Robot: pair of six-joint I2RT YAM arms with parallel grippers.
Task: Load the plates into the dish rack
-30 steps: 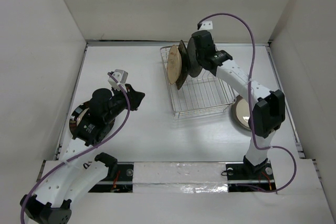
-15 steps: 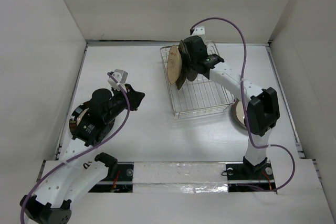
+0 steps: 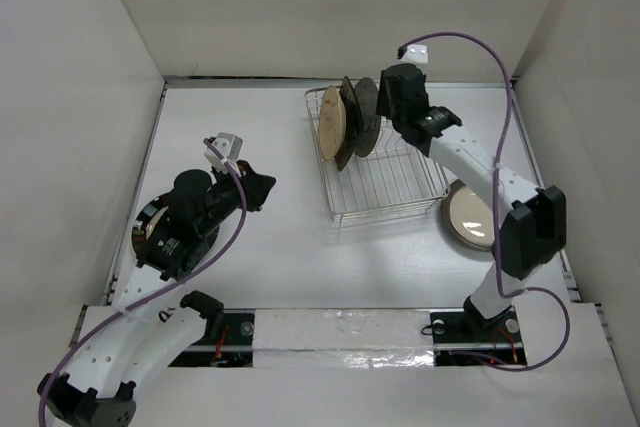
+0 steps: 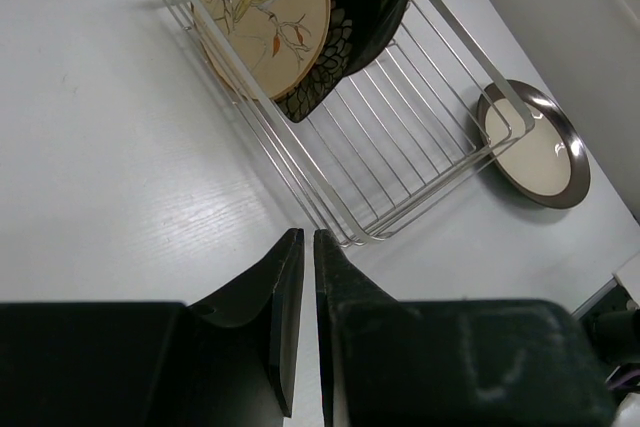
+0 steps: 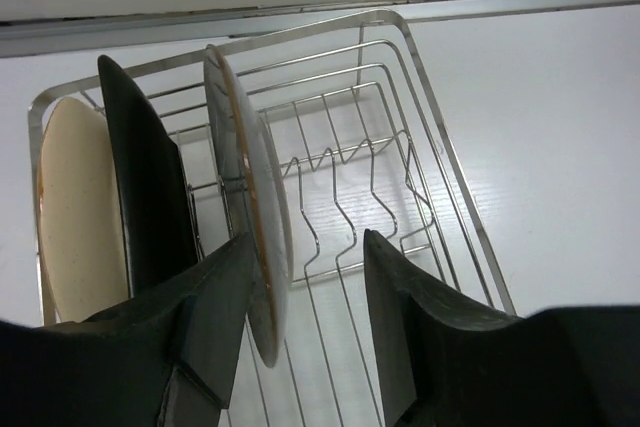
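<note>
The silver wire dish rack (image 3: 395, 182) holds three plates on edge at its far left end: a tan round one (image 3: 332, 122), a black square one (image 3: 346, 132) and a dark round one (image 3: 366, 119). In the right wrist view my right gripper (image 5: 308, 239) stands open, with the round plate's pale rim (image 5: 255, 197) between the jaws and close against the left finger (image 5: 215, 307). The tan plate (image 5: 75, 217) and the black plate (image 5: 145, 197) stand to the left of it. My left gripper (image 4: 307, 237) is shut on nothing, high over the table and left of the rack (image 4: 400, 147).
A dark-rimmed plate with a cream centre (image 3: 468, 215) lies flat on the table right of the rack. Another dark plate (image 3: 146, 222) lies partly under my left arm. White walls close in the table on three sides.
My right gripper has opened and let go of the dark round plate, which now stands in the rack. The right arm has drawn back to the right. The left arm has not moved.
</note>
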